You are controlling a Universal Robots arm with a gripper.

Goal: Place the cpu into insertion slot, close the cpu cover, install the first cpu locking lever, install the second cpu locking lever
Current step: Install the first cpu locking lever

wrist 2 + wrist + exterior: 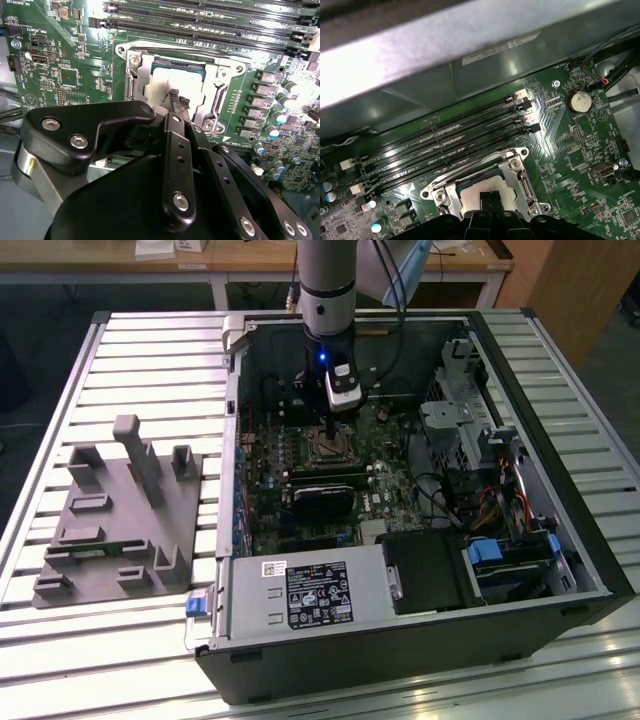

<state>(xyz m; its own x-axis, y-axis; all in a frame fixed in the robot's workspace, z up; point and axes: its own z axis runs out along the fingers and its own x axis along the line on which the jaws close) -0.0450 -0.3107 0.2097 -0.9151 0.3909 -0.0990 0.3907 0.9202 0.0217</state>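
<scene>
A silver-grey cylindrical arm (326, 280) with black joint bands, a small blue light and dark trailing cables carries a white-and-black wrist block; its matte black pincer (179, 102) has jointed links fastened with silver screws.

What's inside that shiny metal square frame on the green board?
Inside the cpu cover sits the cpu, its pale metal face showing through the window. The gripper has its fingertips on it, hiding part. The insertion slot underneath is covered.
</scene>
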